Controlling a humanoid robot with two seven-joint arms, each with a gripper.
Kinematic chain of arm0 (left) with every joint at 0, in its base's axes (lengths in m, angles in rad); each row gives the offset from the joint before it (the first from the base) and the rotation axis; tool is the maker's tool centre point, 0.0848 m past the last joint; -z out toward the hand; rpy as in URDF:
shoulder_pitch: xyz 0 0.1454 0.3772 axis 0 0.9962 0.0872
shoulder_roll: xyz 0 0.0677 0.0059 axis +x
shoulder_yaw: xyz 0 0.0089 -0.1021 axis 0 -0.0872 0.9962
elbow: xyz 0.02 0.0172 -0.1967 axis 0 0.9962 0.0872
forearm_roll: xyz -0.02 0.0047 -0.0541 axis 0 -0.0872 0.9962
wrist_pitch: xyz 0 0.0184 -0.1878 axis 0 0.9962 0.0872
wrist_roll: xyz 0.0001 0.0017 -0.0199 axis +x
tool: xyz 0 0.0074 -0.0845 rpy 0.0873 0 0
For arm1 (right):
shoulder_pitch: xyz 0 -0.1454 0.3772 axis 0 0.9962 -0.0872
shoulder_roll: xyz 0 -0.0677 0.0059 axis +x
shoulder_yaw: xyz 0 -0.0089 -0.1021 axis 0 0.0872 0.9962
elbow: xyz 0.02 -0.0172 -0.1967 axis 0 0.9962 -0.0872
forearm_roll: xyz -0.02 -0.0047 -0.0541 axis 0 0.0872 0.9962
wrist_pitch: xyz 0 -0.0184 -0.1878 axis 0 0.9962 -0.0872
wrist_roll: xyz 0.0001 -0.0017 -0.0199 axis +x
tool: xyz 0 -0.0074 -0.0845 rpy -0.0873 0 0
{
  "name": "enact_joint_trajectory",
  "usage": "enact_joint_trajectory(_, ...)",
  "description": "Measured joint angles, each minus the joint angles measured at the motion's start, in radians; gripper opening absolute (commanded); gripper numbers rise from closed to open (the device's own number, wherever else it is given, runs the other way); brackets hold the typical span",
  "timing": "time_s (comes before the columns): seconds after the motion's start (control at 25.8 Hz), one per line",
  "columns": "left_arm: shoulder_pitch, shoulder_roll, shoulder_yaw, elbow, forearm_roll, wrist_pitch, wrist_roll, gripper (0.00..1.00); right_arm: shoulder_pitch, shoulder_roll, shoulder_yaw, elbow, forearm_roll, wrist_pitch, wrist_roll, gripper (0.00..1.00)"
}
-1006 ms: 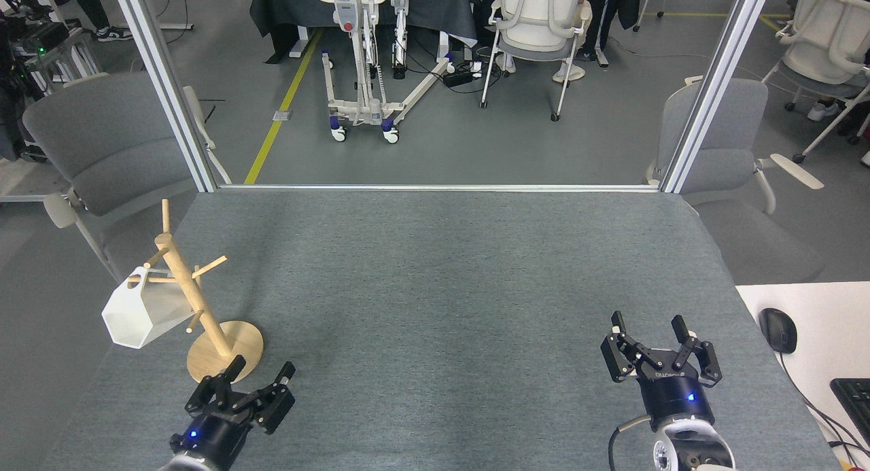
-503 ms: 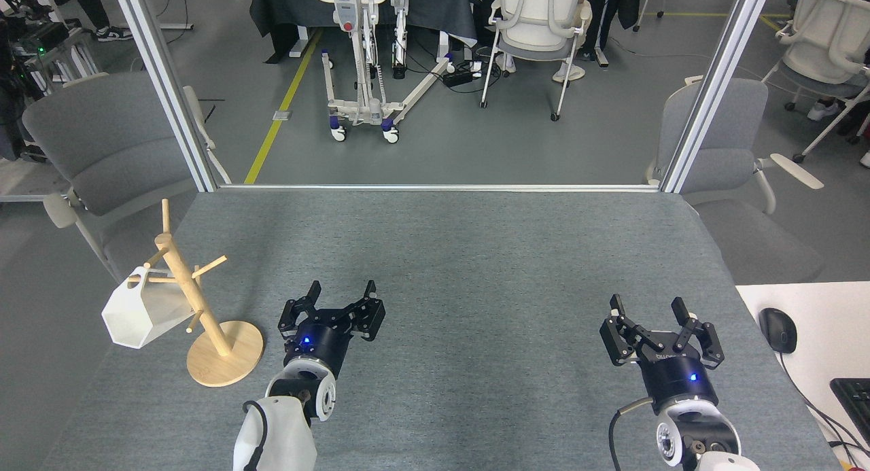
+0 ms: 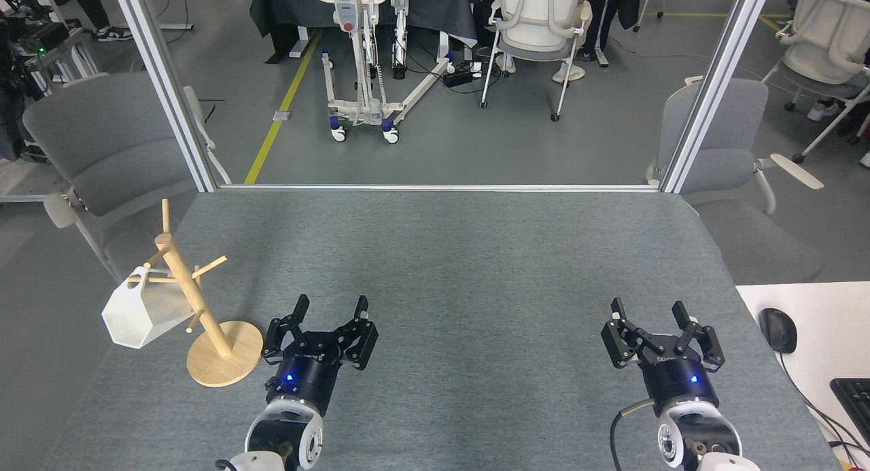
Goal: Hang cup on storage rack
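Cup (image 3: 139, 315) hangs by its handle on storage rack (image 3: 194, 291); looks rigid, light, chippable, best gripped across its faceted walls. Left gripper (image 3: 329, 309) and right gripper (image 3: 649, 312) both wide, empty.

Beyond my grey felt worktop (image 3: 462, 267), framed by two slanting aluminium posts (image 3: 163, 83), lies a grey floor (image 3: 612, 145) with a yellow line (image 3: 282, 104), grey chairs (image 3: 109, 145) at either side, a white office chair (image 3: 540, 22) and a wheeled white stand (image 3: 360, 70) farther back.
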Motion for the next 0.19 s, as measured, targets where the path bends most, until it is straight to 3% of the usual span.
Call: enact_joint_trajectory(0.19, 0.001, -0.002, -0.003, -0.007, 0.0, -0.003, 0.003, 0.99, 0.002, 0.0, 0.001, -0.001, 0.001, -0.002, -0.007, 1.0)
